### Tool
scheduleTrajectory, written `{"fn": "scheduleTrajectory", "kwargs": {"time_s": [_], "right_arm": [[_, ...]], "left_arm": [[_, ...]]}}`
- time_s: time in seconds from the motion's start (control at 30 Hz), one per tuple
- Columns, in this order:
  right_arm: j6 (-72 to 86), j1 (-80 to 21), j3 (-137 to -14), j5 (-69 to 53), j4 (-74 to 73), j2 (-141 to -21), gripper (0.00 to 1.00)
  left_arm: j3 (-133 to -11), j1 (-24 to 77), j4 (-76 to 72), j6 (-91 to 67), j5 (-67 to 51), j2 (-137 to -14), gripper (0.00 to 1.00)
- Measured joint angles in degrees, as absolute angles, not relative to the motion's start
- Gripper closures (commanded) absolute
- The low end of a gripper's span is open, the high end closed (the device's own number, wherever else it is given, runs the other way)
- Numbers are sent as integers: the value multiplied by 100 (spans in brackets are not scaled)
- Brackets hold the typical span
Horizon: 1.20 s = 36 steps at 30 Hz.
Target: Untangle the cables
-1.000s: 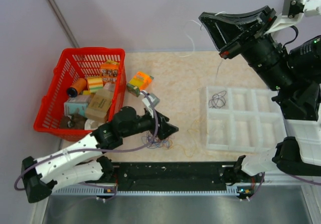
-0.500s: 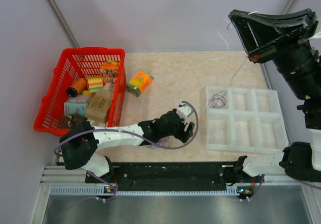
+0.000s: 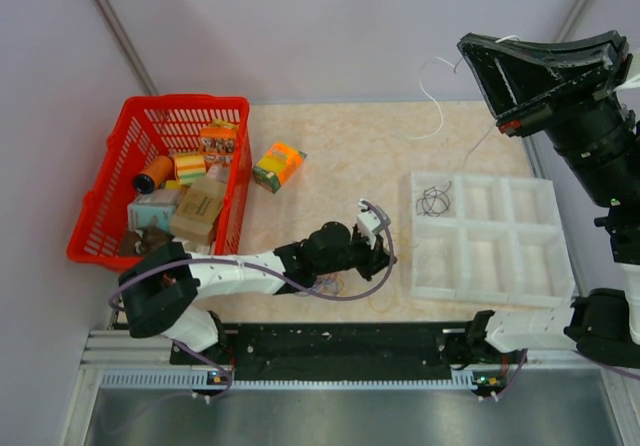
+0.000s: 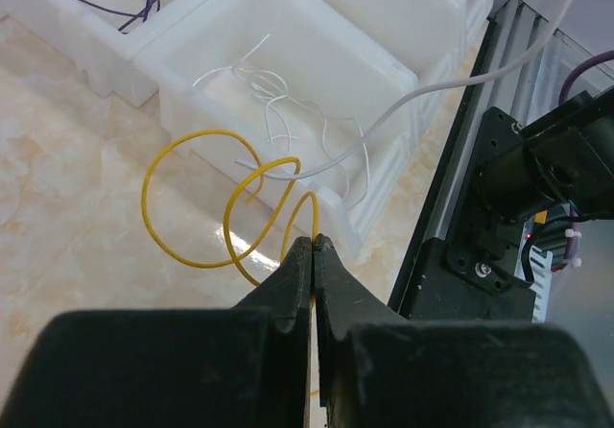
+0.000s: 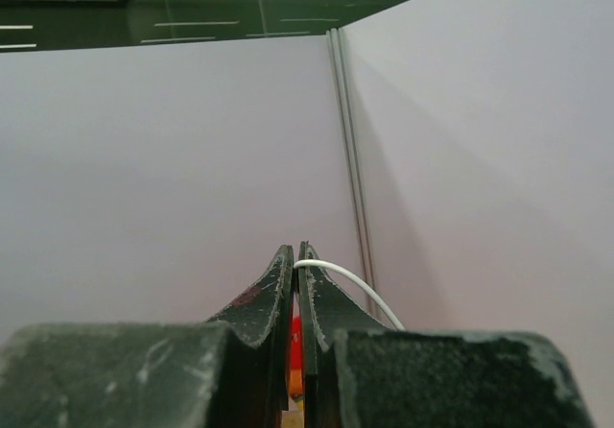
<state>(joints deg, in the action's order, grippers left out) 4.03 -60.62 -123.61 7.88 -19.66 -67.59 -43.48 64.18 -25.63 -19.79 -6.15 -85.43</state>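
Left hand (image 4: 313, 246): moved right from the loose cables (image 3: 325, 286) to the near-left corner of the white tray (image 3: 490, 223) and pinched closed. Its tips meet on the yellow cable (image 4: 203, 132), which loops in the air just beside the tray. Right hand (image 5: 295, 251): swung right, held high at the far right, clamped on a white cable (image 5: 350, 282) that hangs down. Dark cable (image 3: 433, 201): tray's far-left compartment. Red basket (image 3: 100, 216): left, filled with boxes.
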Motion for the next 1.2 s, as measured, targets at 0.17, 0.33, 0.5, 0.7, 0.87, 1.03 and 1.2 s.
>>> {"fn": "scheduleTrajectory", "kwargs": {"time_s": [0.17,0.33,0.5,0.7,0.87,1.03,1.2], "right_arm": [[403,-6062,-12219,803,-1931,-6676,100],[235,-6062,-11946,1138,-1955,-6506,100],[-375,-6062,-11928,1900,-1942,-6418,100],[-860,-6062,-11922,2320,-1785,-6222,100],[-886,-6062,-11452,2434,-1531,-5760,100],[-819,-6062,-10110,2834,-1400,-5137,100],[-532,-6064,-8394,3260,-1516,-4652,100]], "left_arm": [[-4268,6418,-2482,-1975,-572,-8482,100],[-4066,6425,-1234,-2471,867,-7909,100],[-3942,6233,593,-3505,2609,-7303,100],[-3339,6099,1619,-4150,3315,-6893,100],[-3402,6058,1811,-4230,3439,-6886,100],[-3695,6053,1855,-4163,3428,-6860,100],[-3769,6051,1859,-4049,3387,-6499,100]]}}
